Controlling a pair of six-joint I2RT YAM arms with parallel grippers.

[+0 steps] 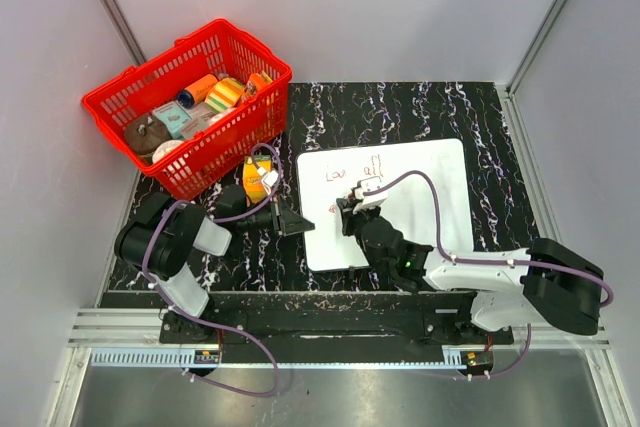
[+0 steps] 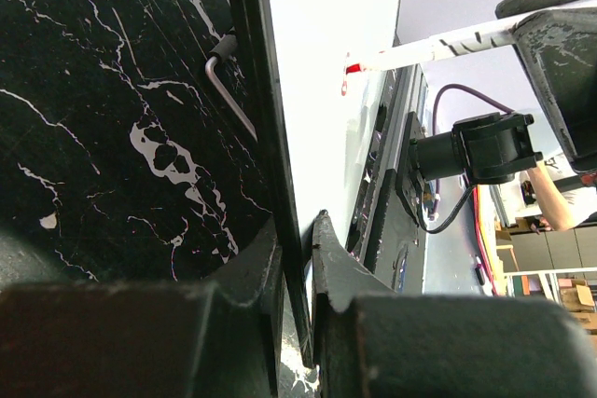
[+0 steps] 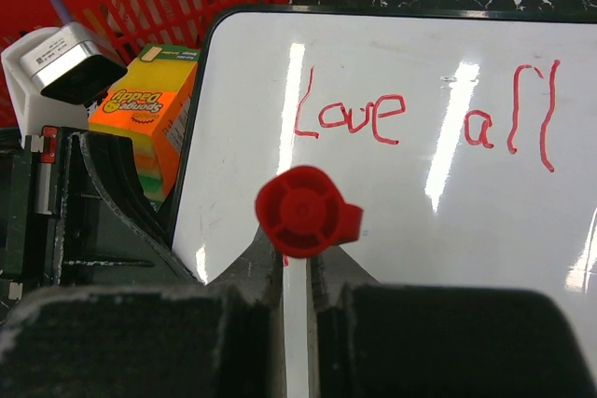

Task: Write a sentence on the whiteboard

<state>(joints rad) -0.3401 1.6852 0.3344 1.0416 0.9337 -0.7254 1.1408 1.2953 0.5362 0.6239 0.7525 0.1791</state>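
Note:
The whiteboard [image 1: 430,177] is propped at a tilt over the black marbled table. Its left edge is pinched between the jaws of my left gripper [image 1: 299,221], seen close in the left wrist view [image 2: 300,258]. The sentence [image 1: 352,169] so reads "Love all" in thin red marker [image 3: 350,116] along the board's top. My right gripper [image 1: 351,209] is shut on a slim white pen [image 2: 438,44]. Its red cap end [image 3: 303,212] faces the right wrist camera above the fingertips [image 3: 297,263]. The pen's red tip [image 2: 353,69] meets the board below "Love".
A red basket [image 1: 130,97] full of packets stands at the back left. An orange sponge pack [image 1: 257,179] stands between the basket and the board [image 3: 149,118]. A small bent metal rod of the board's stand shows behind the board's edge.

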